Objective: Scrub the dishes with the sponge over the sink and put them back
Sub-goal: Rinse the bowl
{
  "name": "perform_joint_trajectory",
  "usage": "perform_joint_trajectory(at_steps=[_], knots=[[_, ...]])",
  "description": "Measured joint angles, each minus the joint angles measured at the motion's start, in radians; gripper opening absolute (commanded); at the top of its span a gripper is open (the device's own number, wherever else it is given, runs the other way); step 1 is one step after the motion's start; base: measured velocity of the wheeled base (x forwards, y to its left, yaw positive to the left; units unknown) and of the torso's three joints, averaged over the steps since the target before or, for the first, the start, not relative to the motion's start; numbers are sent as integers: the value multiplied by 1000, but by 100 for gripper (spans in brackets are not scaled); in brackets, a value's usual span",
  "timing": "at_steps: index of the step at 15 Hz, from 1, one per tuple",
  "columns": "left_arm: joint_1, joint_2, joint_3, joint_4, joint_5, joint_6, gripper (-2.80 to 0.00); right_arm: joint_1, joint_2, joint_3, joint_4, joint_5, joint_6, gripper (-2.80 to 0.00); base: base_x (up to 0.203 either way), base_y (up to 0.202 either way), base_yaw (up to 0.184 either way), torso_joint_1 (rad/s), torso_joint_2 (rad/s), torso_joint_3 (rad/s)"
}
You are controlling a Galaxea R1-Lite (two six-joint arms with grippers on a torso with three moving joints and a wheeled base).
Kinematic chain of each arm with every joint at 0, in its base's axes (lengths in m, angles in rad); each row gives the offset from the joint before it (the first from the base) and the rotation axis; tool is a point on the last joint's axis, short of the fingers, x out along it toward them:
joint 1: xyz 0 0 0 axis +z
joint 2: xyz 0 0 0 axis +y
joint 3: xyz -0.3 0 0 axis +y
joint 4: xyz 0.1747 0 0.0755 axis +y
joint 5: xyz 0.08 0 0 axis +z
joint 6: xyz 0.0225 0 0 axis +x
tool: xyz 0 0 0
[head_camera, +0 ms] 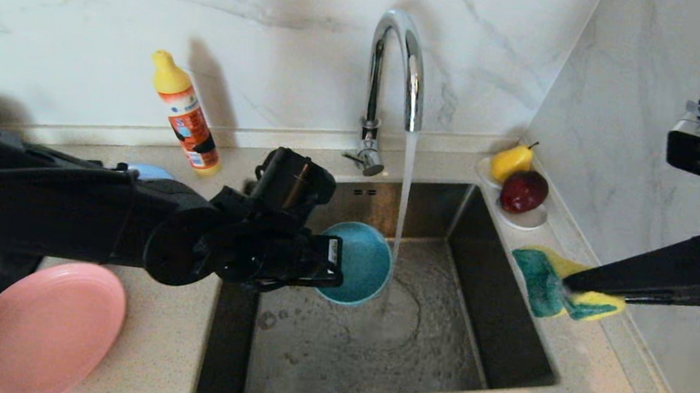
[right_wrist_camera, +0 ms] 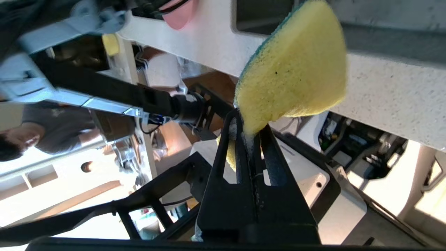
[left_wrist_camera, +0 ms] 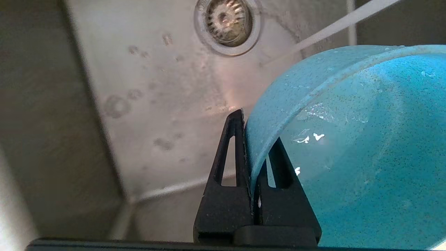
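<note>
Orange bottle [head_camera: 188, 115] (upright) behind sink [head_camera: 510, 320]

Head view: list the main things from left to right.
Pink plate → orange bottle → left gripper → teal bowl → tap's water stream → fruit dish → sponge → right gripper.

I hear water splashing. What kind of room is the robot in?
Most likely a kitchen. There is a steel sink set in a counter, a chrome tap running water into it, and a bottle that looks like dish soap by the wall.
</note>
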Motion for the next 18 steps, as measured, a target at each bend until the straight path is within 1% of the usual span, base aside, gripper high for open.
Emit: perform_joint_trajectory(at_steps=[7,15,18], knots=[[-3,142,-145,10,-4,4,-280,-22,-59,17,-2,1,-1,-280,0,0,0,0,0,0],[1,279,-297,21,-2,0,-280,-42,-61,21,-2,1,-1,-280,0,0,0,0,0,0],[16,313,-341,43,-1,-3,-280,-46,-55,27,-4,2,-2,-280,0,0,0,0,0,0]])
